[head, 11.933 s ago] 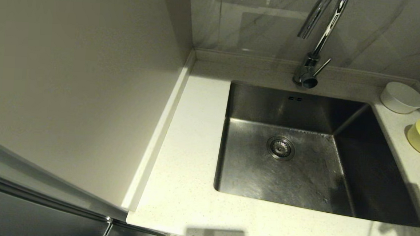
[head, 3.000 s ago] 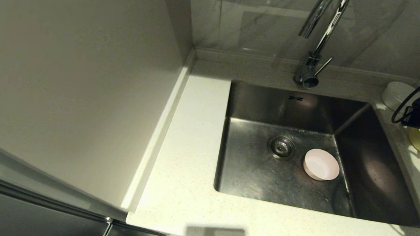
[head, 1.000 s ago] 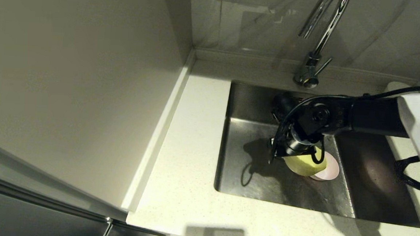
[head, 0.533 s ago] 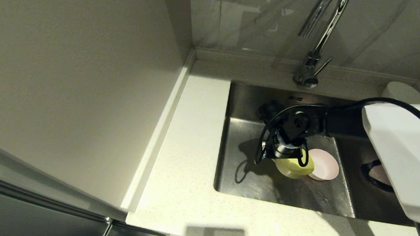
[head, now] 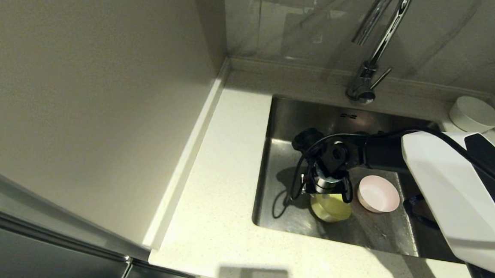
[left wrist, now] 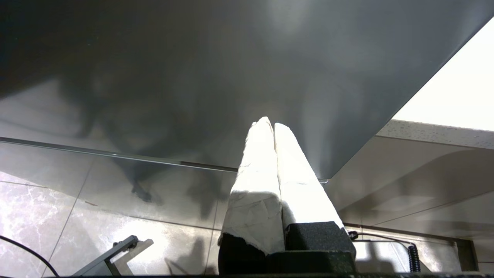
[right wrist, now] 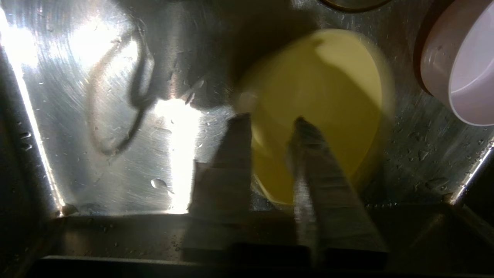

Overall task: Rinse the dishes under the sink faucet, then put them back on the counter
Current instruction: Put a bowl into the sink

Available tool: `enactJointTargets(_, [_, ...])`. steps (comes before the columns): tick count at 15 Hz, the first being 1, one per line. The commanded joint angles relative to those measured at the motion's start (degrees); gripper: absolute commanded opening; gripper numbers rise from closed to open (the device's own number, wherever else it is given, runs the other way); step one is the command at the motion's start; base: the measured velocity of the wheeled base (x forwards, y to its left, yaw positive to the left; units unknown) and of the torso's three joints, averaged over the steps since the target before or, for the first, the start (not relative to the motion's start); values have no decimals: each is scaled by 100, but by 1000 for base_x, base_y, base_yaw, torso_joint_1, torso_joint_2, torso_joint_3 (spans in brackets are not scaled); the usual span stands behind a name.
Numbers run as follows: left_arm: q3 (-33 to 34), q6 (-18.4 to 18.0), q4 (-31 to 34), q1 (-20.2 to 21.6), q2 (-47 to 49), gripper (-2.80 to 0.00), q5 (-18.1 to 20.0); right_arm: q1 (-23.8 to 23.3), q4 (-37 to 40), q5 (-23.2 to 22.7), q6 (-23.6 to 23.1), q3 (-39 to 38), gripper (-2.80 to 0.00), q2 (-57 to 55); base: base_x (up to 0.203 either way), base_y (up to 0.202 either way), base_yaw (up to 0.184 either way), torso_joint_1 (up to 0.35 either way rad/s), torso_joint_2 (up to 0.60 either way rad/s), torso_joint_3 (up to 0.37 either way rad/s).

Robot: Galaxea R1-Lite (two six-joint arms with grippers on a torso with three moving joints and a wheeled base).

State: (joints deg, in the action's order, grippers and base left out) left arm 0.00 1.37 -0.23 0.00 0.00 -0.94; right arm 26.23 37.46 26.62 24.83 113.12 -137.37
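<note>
The right gripper [head: 325, 194] is lowered into the sink [head: 292, 116], directly over the yellow bowl [head: 330, 207], which sits on the basin floor near the front wall. In the right wrist view the two fingers [right wrist: 231, 154] are seen parted by a narrow gap, one on either side of the bowl's near rim; the bowl [right wrist: 320, 112] is blurred there, so it cannot be said for certain whether a pad is touching the rim, though the bowl appears to be released rather than pinched. The pink bowl [head: 378, 194] rests just beside the yellow one, apart from it, toward the right of the basin. The white bowl [head: 474, 114] stands on the counter [head: 228, 176] at the far right corner, well apart from the other two. The faucet [head: 373, 56] is seen behind the sink with no water visible from its spout.

The step in hand is judged to be the loading of the dishes into the sink ahead of rinsing, with two bowls placed and one not yet brought. The next move calls for the fingers to be spread enough to clear the yellow rim, the arm to be raised straight out without the pink bowl being knocked, and the white bowl to be approached on the counter.

The left gripper [left wrist: 273, 127] is parked below the counter, its padded fingers pressed together on nothing.
</note>
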Motion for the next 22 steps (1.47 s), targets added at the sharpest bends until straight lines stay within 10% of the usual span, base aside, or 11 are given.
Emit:
enactJointTargets(1, [0,4,-3,0,-9,-280,-3,1,24,18,23,0,0,57,0,0,0,0,0,0])
enactJointTargets(9, [0,4,-3,0,-9,-280,-3,-442,69,463,-78,-1,0,1517,0,0,0,0,0,0])
enactJointTargets(15, [0,4,-3,0,-9,-280,-3,-1957,-2027,682,-2285,104,0,1905,0,0,0,0,0,0])
enactJointTargets(22, [0,4,-3,0,-9,-280,-3,-2586,-4573,839,-4103,105,0,1191,0,0,0,0,0,0])
